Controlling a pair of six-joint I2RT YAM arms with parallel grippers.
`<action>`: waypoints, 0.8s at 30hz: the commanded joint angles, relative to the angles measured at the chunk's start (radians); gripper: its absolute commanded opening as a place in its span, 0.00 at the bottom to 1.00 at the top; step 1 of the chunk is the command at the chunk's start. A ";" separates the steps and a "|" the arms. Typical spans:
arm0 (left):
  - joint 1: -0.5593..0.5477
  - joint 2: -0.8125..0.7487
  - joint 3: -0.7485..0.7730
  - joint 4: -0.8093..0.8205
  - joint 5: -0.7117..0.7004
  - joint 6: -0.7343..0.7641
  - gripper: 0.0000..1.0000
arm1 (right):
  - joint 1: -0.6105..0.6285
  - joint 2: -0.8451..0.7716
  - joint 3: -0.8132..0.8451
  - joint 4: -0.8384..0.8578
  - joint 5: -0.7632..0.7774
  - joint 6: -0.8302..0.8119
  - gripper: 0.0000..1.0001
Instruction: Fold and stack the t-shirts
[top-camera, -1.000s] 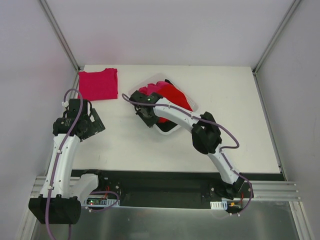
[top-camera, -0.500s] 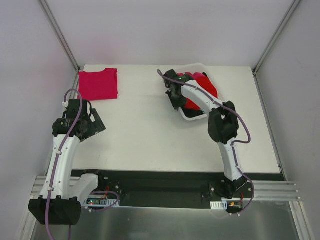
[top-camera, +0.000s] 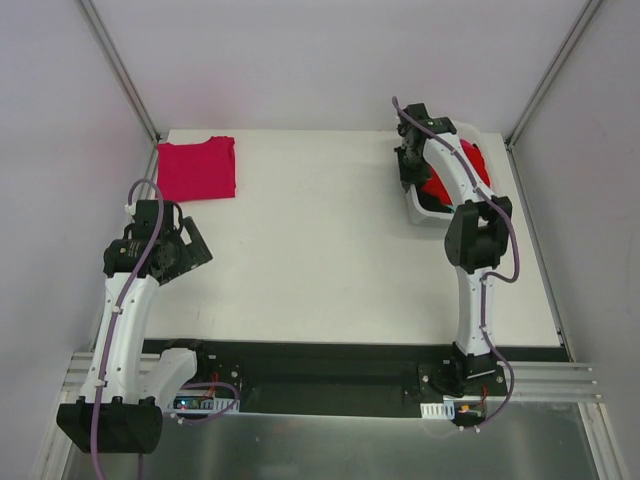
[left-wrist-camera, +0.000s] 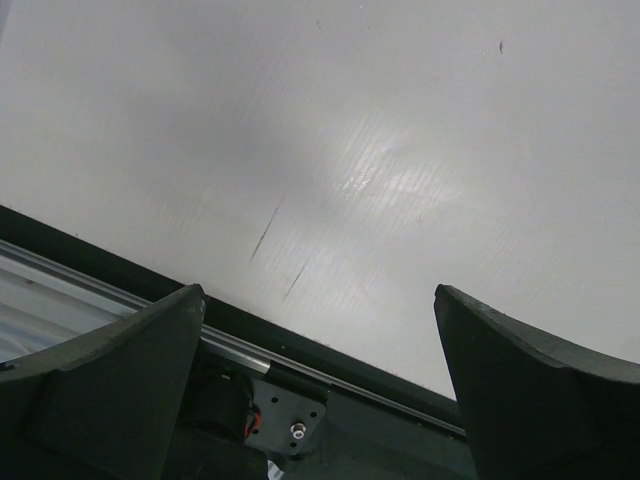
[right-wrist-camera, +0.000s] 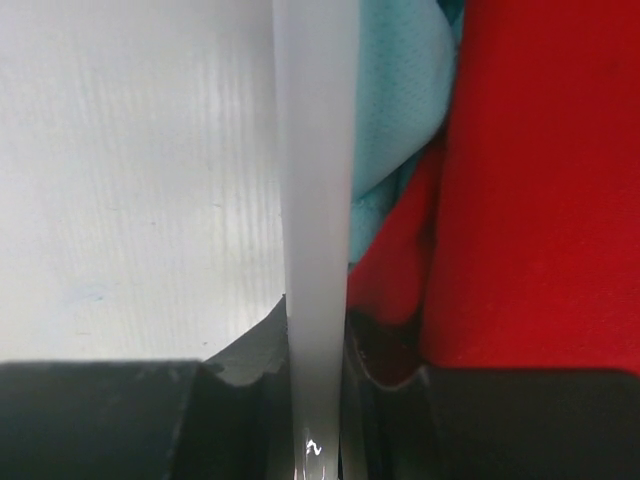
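A folded magenta-pink t-shirt (top-camera: 197, 168) lies flat at the table's far left corner. The white basket (top-camera: 421, 213) stands at the far right and holds a bright red t-shirt (top-camera: 472, 165). In the right wrist view the red shirt (right-wrist-camera: 540, 180) and a teal shirt (right-wrist-camera: 400, 90) lie inside the basket's white rim (right-wrist-camera: 315, 200). My right gripper (top-camera: 410, 170) is shut on that rim, one finger on each side of it (right-wrist-camera: 318, 400). My left gripper (top-camera: 185, 250) is open and empty above the table's near left; the left wrist view shows it (left-wrist-camera: 318, 340) over bare table.
The black base rail (top-camera: 320, 360) runs along the table's near edge and also shows in the left wrist view (left-wrist-camera: 300, 400). Grey walls and metal frame posts (top-camera: 120, 65) enclose the table on three sides.
My right gripper has dragged the basket with its shirts from the table's middle to the far right corner. The left arm and the folded pink shirt have not moved.
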 joint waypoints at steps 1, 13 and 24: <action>0.005 0.003 0.031 -0.012 0.030 0.032 0.99 | -0.054 -0.022 -0.012 -0.021 -0.034 -0.018 0.01; 0.005 -0.009 0.091 -0.043 0.055 0.035 0.99 | -0.126 0.135 0.058 -0.054 -0.114 -0.018 0.01; -0.045 0.012 0.120 -0.050 0.065 0.008 0.99 | -0.215 0.205 0.086 -0.065 -0.080 -0.023 0.01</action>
